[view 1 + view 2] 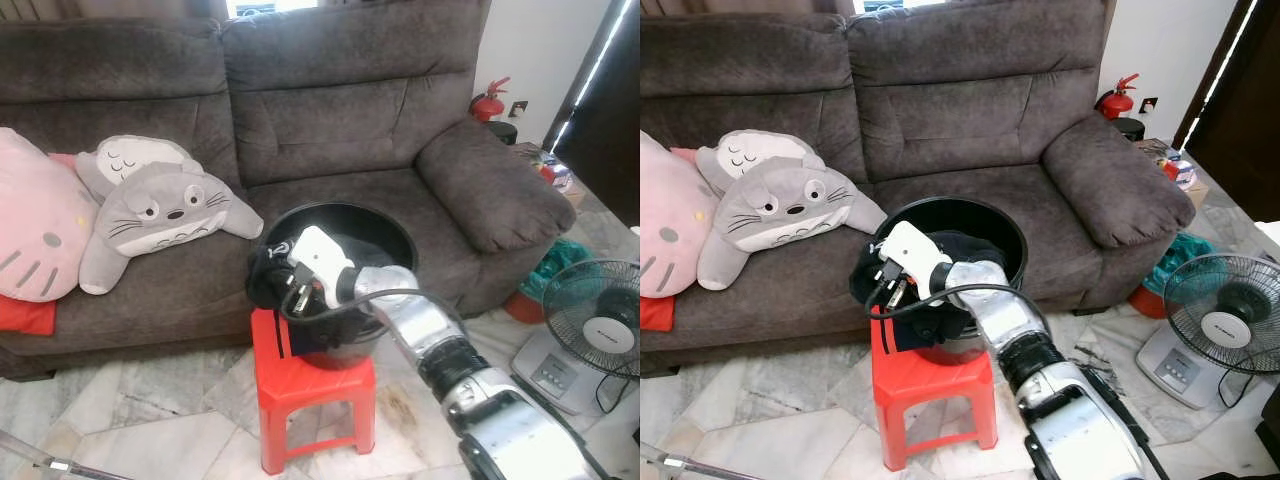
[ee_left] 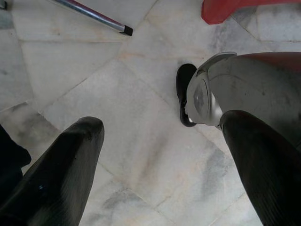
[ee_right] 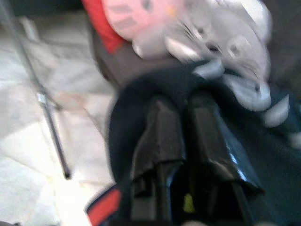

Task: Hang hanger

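No hanger can be made out in these pictures. What the right gripper (image 1: 272, 262) works on is a dark garment (image 1: 868, 282) that spills over the near-left rim of a black basin (image 1: 395, 232). The right wrist view, blurred, shows its two black fingers (image 3: 162, 136) close together, pressed into the dark cloth, seemingly pinching a fold of it, though the blur keeps that from being certain. The silver right arm (image 1: 440, 345) reaches in from the lower right, a black cable looping beside its white wrist.

The basin stands on a red plastic stool (image 1: 310, 395) on the pale marble floor (image 1: 150, 420), just in front of a grey-brown sofa (image 1: 330, 110). On the sofa seat to the left lie a grey cat-like plush toy (image 1: 160, 215) and a pink cushion (image 1: 35, 225). A standing fan (image 1: 595, 320) is on the floor to the right, a red fire extinguisher (image 1: 488, 100) beyond the sofa arm.

The left gripper (image 2: 160, 155) hangs over the floor, fingers wide apart, holding nothing; a thin metal rod (image 2: 94, 16) lies on the tiles nearby.
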Controlling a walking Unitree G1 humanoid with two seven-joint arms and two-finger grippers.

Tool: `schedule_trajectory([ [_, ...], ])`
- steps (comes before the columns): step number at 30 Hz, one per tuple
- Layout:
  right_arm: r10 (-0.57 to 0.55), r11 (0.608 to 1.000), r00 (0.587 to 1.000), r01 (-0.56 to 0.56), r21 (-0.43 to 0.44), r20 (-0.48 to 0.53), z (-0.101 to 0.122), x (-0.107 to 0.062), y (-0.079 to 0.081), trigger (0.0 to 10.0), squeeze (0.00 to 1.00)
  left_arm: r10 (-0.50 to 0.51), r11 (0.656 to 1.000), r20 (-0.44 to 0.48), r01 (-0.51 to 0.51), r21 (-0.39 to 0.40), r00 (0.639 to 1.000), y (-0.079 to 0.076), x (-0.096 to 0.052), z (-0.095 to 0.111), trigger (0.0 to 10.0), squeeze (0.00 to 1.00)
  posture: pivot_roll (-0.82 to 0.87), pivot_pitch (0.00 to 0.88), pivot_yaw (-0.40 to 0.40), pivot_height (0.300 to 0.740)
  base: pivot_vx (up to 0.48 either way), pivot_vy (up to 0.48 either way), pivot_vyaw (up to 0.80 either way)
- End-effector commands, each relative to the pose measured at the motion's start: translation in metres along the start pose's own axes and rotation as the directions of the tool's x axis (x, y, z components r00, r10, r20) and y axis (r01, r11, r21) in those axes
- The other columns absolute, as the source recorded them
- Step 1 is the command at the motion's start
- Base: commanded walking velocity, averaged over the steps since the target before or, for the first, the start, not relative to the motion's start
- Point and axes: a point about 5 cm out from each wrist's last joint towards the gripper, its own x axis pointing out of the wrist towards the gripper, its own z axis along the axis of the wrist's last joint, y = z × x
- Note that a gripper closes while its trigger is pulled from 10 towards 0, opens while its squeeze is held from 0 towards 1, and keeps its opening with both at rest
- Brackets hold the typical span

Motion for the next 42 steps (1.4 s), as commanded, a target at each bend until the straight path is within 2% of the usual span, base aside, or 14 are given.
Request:
schedule_trajectory([
  [1, -0.061, 0.998, 0.998, 0.062, 0.018, -0.005, 0.005, 0.001, -0.007, 10.0, 0.0, 0.003, 1.0, -0.019, -0.003, 0.014, 1.0, 0.002, -0.001, -0.004, 10.0, 0.0, -0.14, 0.0, 0.027, 0.732, 0.0, 0.0, 0.0],
  [6, -0.174, 0.979, 0.985, 0.171, 0.109, 0.016, 0.01, 0.002, -0.017, 10.0, 0.0, 0.003, 1.0, -0.019, -0.003, 0.015, 1.0, 0.002, -0.001, -0.004, 10.0, 0.0, -0.14, 0.0, 0.028, 0.732, 0.0, 0.0, 0.0],
  [12, -0.372, 0.89, 0.928, 0.349, 0.292, 0.026, 0.029, 0.002, -0.039, 10.0, 0.0, 0.002, 1.0, -0.02, -0.002, 0.017, 1.0, 0.003, -0.001, -0.004, 10.0, 0.0, -0.14, 0.0, 0.028, 0.732, 0.0, 0.0, 0.0],
  [17, -0.417, 0.851, 0.908, 0.38, 0.362, 0.028, 0.038, 0.005, -0.042, 10.0, 0.0, 0.002, 1.0, -0.019, -0.001, 0.017, 1.0, 0.003, -0.001, -0.004, 10.0, 0.0, -0.14, 0.0, 0.027, 0.732, 0.0, 0.0, 0.0],
  [22, -0.427, 0.842, 0.904, 0.387, 0.376, 0.026, 0.04, 0.006, -0.042, 10.0, 0.0, 0.002, 1.0, -0.019, -0.001, 0.016, 1.0, 0.003, -0.001, -0.004, 10.0, 0.0, -0.14, 0.0, 0.027, 0.732, 0.0, 0.0, 0.0],
  [25, -0.466, 0.8, 0.885, 0.425, 0.423, -0.008, 0.043, 0.009, -0.043, 10.0, 0.0, 0.004, 1.0, -0.02, -0.004, 0.017, 1.0, 0.002, -0.001, -0.004, 10.0, 0.0, -0.13, 0.0, 0.023, 0.732, 0.0, 0.0, 0.0],
  [28, -0.353, 0.87, 0.936, 0.329, 0.367, -0.002, 0.043, 0.019, -0.027, 10.0, 0.0, 0.004, 1.0, -0.02, -0.003, 0.015, 1.0, 0.001, -0.001, -0.004, 10.0, 0.0, -0.13, 0.0, 0.021, 0.732, 0.0, 0.0, 0.0],
  [33, -0.265, 0.911, 0.964, 0.26, 0.32, -0.027, 0.035, 0.026, -0.012, 10.0, 0.01, 0.001, 1.0, -0.02, -0.001, 0.014, 1.0, 0.001, -0.001, -0.004, 10.0, 0.0, -0.13, 0.0, 0.019, 0.732, 0.0, 0.0, 0.0],
  [34, -0.241, 0.921, 0.97, 0.241, 0.306, -0.038, 0.032, 0.028, -0.008, 10.0, 0.18, 0.0, 1.0, -0.02, 0.0, 0.014, 1.0, 0.0, -0.001, -0.004, 10.0, 0.0, -0.13, 0.0, 0.018, 0.732, 0.0, 0.0, 0.0],
  [35, -0.234, 0.924, 0.971, 0.236, 0.301, -0.041, 0.031, 0.028, -0.007, 10.0, 0.18, 0.0, 1.0, -0.02, 0.0, 0.014, 1.0, 0.0, -0.001, -0.004, 10.0, 0.0, -0.13, 0.0, 0.018, 0.732, 0.0, 0.0, 0.0],
  [36, -0.233, 0.924, 0.971, 0.235, 0.301, -0.043, 0.031, 0.028, -0.006, 10.0, 0.86, 0.0, 1.0, -0.02, 0.0, 0.014, 1.0, 0.0, -0.001, -0.004, 10.0, 0.0, -0.13, 0.0, 0.018, 0.732, 0.0, 0.0, 0.0],
  [38, -0.232, 0.924, 0.972, 0.235, 0.302, -0.044, 0.031, 0.029, -0.006, 10.0, 0.86, 0.0, 1.0, -0.02, 0.0, 0.014, 1.0, 0.0, -0.001, -0.004, 10.0, 0.0, -0.13, 0.0, 0.018, 0.732, 0.0, 0.0, 0.0],
  [39, -0.227, 0.923, 0.973, 0.23, 0.307, -0.045, 0.03, 0.029, -0.005, 10.0, 1.0, 0.0, 1.0, -0.02, 0.0, 0.013, 1.0, 0.0, -0.001, -0.004, 10.0, 0.0, -0.13, 0.0, 0.018, 0.732, 0.0, 0.0, 0.0],
  [42, -0.225, 0.921, 0.973, 0.228, 0.317, -0.047, 0.029, 0.029, -0.005, 10.0, 1.0, 0.001, 1.0, -0.02, -0.001, 0.012, 1.0, 0.0, -0.001, -0.003, 10.0, 0.0, -0.13, 0.0, 0.016, 0.732, 0.0, 0.0, 0.0],
])
